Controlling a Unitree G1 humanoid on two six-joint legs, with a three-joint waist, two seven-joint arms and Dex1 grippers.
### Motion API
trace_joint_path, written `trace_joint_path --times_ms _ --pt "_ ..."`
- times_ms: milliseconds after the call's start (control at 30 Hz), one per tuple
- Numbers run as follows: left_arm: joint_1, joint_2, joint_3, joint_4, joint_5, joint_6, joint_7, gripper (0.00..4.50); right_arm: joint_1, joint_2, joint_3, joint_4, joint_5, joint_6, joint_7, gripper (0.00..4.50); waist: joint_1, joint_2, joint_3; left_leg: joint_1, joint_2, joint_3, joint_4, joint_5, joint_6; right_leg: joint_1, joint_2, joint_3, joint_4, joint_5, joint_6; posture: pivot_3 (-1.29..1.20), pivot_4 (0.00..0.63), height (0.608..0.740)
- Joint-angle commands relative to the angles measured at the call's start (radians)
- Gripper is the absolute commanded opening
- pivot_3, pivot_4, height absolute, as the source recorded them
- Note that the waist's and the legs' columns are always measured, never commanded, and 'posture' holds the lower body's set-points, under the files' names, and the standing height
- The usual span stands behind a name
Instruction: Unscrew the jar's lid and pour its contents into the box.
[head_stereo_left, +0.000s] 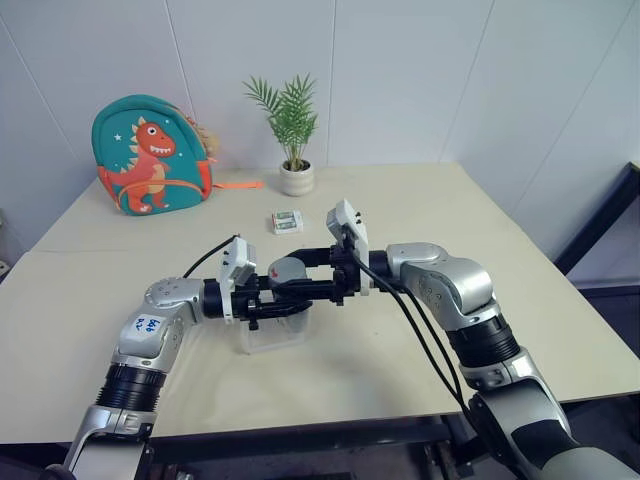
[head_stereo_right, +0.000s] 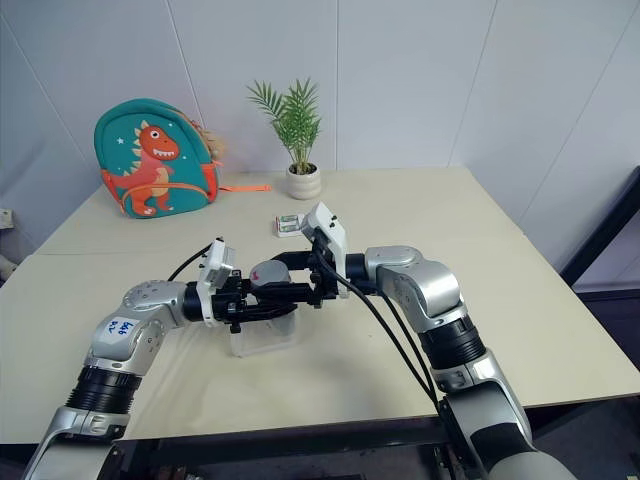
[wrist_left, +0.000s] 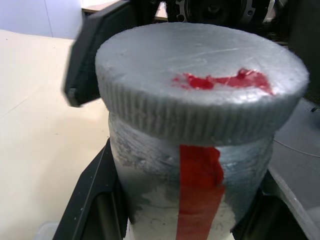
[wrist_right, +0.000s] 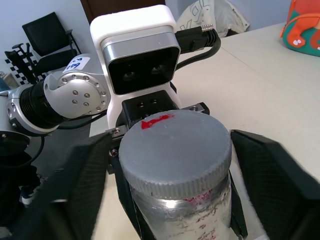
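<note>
- The left gripper (head_stereo_left: 285, 292) is clamped tight on the jar (wrist_left: 190, 180), holding it up above the box (head_stereo_left: 272, 335) on the table (head_stereo_left: 420, 340).
- The lid (wrist_right: 175, 150) is on the jar.
- The right gripper (head_stereo_left: 305, 272) sits around the lid; I cannot tell if its fingers (wrist_right: 280, 185) touch it.

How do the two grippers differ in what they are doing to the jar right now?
The left gripper is shut on the jar body below the cap; the right gripper has its fingers on either side of the lid, with gaps visible. The left reaches in from the robot's left, the right from its right. Both point level, above the box.
</note>
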Motion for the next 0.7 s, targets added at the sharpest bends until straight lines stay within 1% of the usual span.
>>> trace_joint_path --times_ms 33,167,267,467,700 --pt "-0.009 0.0 0.008 -0.023 -0.006 -0.011 0.002 2.01 -0.02 0.013 -0.026 -0.019 0.015 -0.011 -0.006 2.59 0.0 0.0 0.0 0.0 0.0 0.0 0.0 0.0 0.0 0.0 0.0 0.0 0.0 0.0 0.0 0.0 0.15 0.74" --pt "-0.006 0.0 0.009 -0.025 -0.007 -0.009 0.001 2.01 -0.018 0.021 -0.037 -0.028 0.026 -0.007 -0.014 2.59 0.0 0.0 0.0 0.0 0.0 0.0 0.0 0.0 0.0 0.0 0.0 0.0 0.0 0.0 0.0 0.0 0.15 0.74" --pt "-0.002 0.001 0.009 -0.027 -0.007 -0.007 0.001 2.01 -0.014 0.033 -0.061 -0.047 0.062 0.017 -0.019 2.59 0.0 0.0 0.0 0.0 0.0 0.0 0.0 0.0 0.0 0.0 0.0 0.0 0.0 0.0 0.0 0.0 0.15 0.74" --pt "0.008 0.004 0.012 -0.032 -0.01 -0.003 0.009 2.01 -0.019 0.087 -0.191 -0.074 0.213 0.141 -0.077 2.59 0.0 0.0 0.0 0.0 0.0 0.0 0.0 0.0 0.0 0.0 0.0 0.0 0.0 0.0 0.0 0.0 0.15 0.74" --pt "0.006 0.008 0.025 -0.022 0.001 -0.011 0.043 2.01 0.015 0.051 -0.258 -0.129 0.28 0.167 -0.106 2.59 0.002 0.0 0.0 0.0 0.0 -0.001 0.0 0.0 0.0 0.0 0.0 0.0 0.0 0.0 0.0 0.0 0.15 0.74"
